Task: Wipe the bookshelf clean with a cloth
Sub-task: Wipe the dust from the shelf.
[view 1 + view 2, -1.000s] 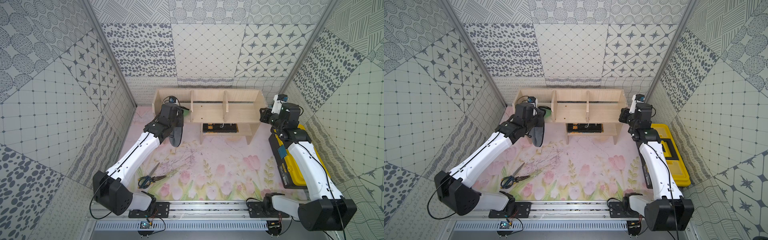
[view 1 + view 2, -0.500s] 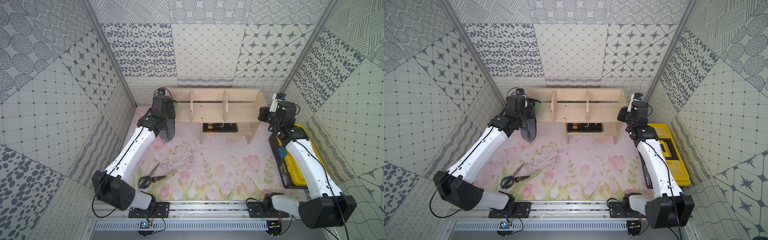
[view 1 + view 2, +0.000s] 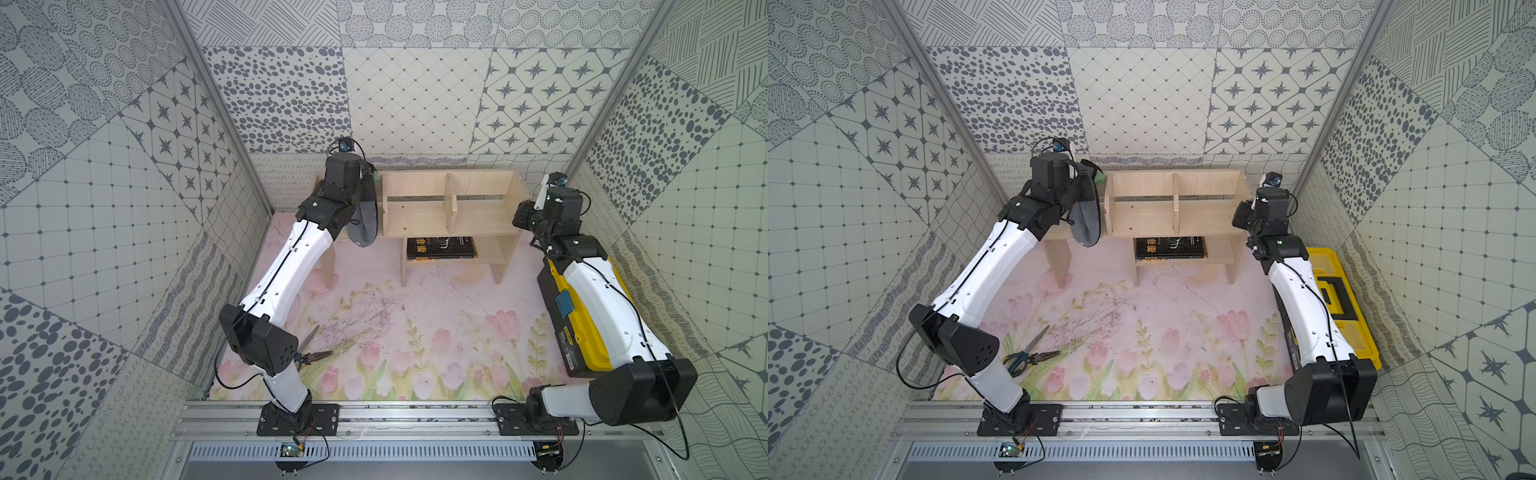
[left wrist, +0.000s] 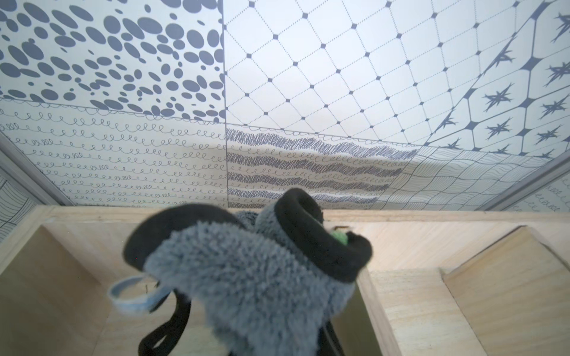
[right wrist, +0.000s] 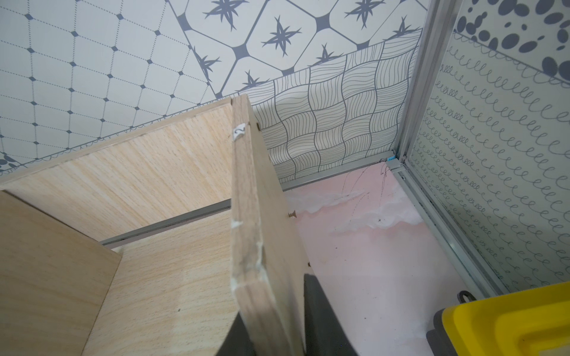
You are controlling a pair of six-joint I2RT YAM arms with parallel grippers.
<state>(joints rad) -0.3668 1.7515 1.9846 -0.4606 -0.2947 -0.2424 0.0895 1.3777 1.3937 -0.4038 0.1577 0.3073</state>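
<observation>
The pale-wood bookshelf (image 3: 478, 216) (image 3: 1208, 216) stands against the back wall. My left gripper (image 3: 361, 187) (image 3: 1081, 187) hovers over the left end of its top tier, shut on the cloth (image 3: 365, 220) (image 3: 1086, 222). The cloth hangs grey-face out in front of the left compartment. In the left wrist view the fluffy grey cloth (image 4: 253, 277), with dark edging and a pale tag, hides the jaws. My right gripper (image 3: 524, 212) (image 3: 1241, 216) (image 5: 277, 333) is shut on the bookshelf's right side panel (image 5: 246, 215), with one finger on each face.
A black book (image 3: 440, 248) lies on the lower shelf. A yellow-and-black toolbox (image 3: 598, 353) (image 3: 1341, 291) lies along the right wall under my right arm. Scissors (image 3: 311, 353) (image 3: 1027, 353) lie on the floral mat near my left arm's base.
My left gripper has carried the cloth up and back, from in front of the left compartment to over the shelf's left end. The right gripper has kept its hold on the side panel.
</observation>
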